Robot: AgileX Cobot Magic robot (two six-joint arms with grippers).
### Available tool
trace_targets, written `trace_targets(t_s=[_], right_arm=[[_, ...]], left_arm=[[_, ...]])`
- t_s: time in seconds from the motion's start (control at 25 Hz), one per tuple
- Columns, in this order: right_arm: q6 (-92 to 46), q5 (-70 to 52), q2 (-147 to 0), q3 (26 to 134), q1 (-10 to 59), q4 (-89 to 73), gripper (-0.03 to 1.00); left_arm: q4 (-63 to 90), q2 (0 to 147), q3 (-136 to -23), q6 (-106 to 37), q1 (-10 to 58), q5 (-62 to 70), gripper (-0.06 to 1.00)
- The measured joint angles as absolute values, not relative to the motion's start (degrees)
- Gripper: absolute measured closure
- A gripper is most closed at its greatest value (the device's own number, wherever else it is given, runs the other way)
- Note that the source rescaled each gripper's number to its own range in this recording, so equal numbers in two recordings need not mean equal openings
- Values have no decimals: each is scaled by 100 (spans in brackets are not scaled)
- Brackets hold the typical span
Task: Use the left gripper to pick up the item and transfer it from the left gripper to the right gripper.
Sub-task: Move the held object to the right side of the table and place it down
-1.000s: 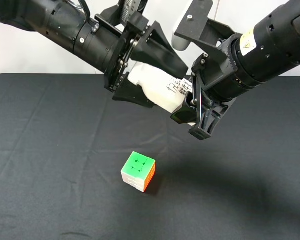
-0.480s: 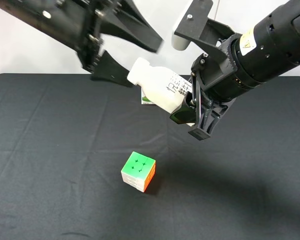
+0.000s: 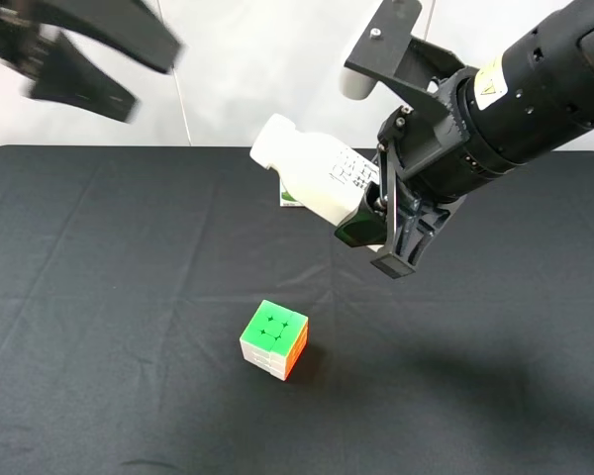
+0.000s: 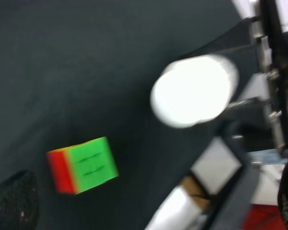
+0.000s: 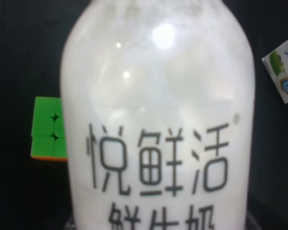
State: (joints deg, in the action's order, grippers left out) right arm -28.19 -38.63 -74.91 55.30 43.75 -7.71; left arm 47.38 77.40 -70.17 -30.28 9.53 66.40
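Observation:
The white bottle [image 3: 312, 178] hangs in the air above the black table, tilted, with its cap pointing up-left. My right gripper [image 3: 374, 188], bulky with a yellow warning sticker, is shut on the bottle's base end. My left gripper [image 3: 156, 81] is all black, blurred, at the top left, well apart from the bottle, with its jaws spread and empty. The left wrist view shows the bottle [image 4: 194, 91] cap-end on, with the right gripper's frame behind it. The right wrist view is filled by the bottle [image 5: 158, 120] with its dark printed characters.
A pastel puzzle cube [image 3: 274, 339] with a green top sits on the black cloth below the bottle; it also shows in the left wrist view [image 4: 84, 165] and the right wrist view [image 5: 49, 128]. A small milk carton [image 3: 289, 198] lies behind the bottle.
My left gripper has let go of the bottle's cap end and pulled away up and to the left. The bottle stays in my right gripper, which has barely moved.

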Motion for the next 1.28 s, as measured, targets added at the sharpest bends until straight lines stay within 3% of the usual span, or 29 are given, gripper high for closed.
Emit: trace_targets(t_s=[0.52,0.96,1.12,1.28], right_arm=[[-2819,-3878,-7491,5530,4375,-952,97],[-2819,-3885,-7491,5530,4375,-1074,97],[-2771,-3887,-7491,5530,4375,-1086,97],[-2625,-3892,-7491,5530,4375,-1100,97]], left_arm=[[1567,5242,-6823,-1168,922,6663,-6],[582,1476,-4209,-676,922,6669,-6],[552,258,-3689,-575,922,6669,-6],[408,-34,-3423,-465,922,6669,-6]])
